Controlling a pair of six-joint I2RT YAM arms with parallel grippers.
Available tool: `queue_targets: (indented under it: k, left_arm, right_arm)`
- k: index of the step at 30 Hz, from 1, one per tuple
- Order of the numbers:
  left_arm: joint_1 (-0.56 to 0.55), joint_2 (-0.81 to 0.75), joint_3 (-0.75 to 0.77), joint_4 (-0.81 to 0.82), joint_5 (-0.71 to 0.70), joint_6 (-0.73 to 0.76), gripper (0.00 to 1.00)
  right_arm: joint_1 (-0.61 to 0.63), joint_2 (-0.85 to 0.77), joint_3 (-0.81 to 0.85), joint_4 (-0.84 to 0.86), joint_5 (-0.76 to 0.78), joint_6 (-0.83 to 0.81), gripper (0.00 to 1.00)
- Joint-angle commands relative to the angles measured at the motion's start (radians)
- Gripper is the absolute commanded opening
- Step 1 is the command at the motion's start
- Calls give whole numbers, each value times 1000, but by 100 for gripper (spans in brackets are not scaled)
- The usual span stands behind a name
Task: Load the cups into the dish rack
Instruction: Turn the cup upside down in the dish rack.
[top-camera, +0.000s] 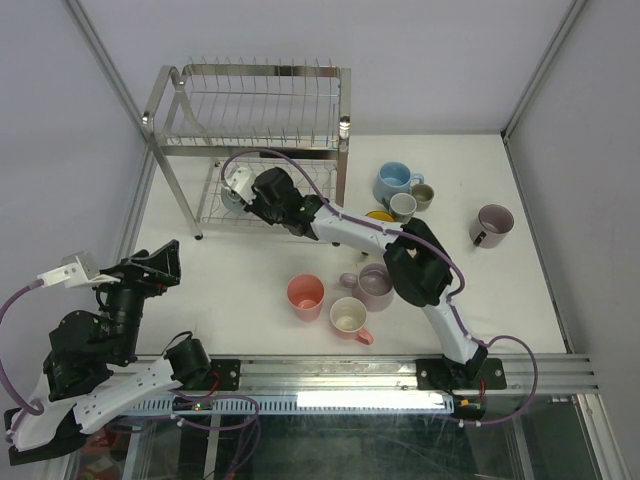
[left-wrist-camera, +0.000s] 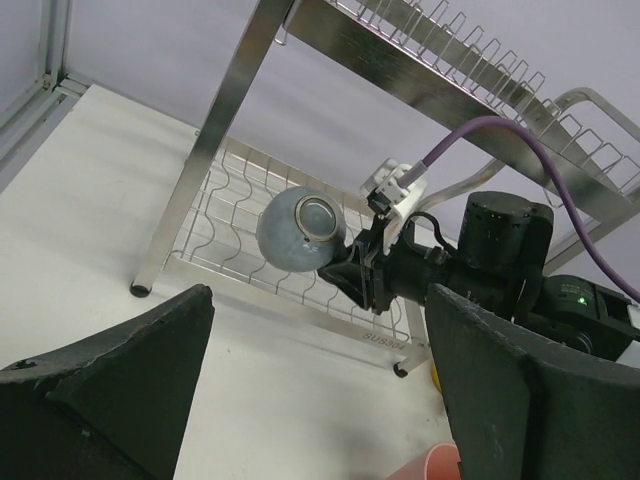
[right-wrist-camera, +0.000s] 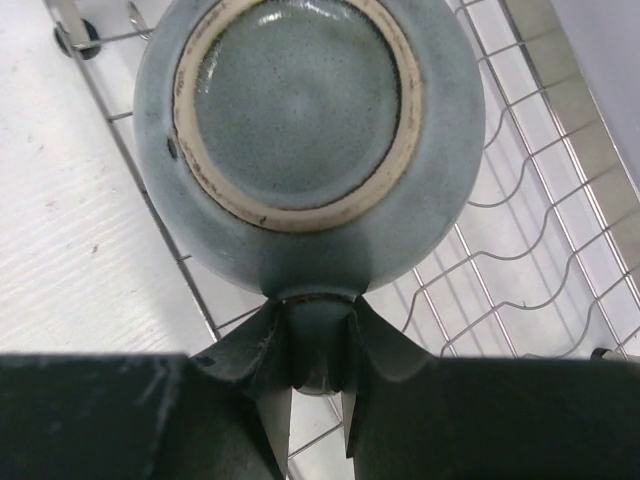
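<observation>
While my right fingers (right-wrist-camera: 245, 365) pinch its handle (right-wrist-camera: 320, 335), the grey-blue mug (right-wrist-camera: 300, 130) has its base toward me, mouth toward the dish rack (right-wrist-camera: 560, 80).

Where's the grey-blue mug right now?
The grey-blue mug is gripped by its handle in the right tool, over the lower shelf of the dish rack, left of centre overhead.

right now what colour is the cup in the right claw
Speckled grey-blue cup, clearest in right wrist view.
</observation>
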Motion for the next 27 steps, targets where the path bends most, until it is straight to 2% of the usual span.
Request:
queue_targets:
  k: [1, 13, 21, 27]
  left_arm:
    - [17, 15, -5, 20, -3, 50, 85]
    - [60, 28, -26, 66, 55, 88, 86]
    - [87, 35, -35, 88, 94, 101, 86]
    - [125, 40, -46, 113, 140, 110, 85]
  right_arm:
    - [-1, -22, 69, 202, 37, 53, 0]
    - [-1, 47, 111, 203, 31, 112, 25]
    - [-1, 38, 108, 189, 27, 102, 60]
    - [9, -32, 82, 94, -79, 11, 71]
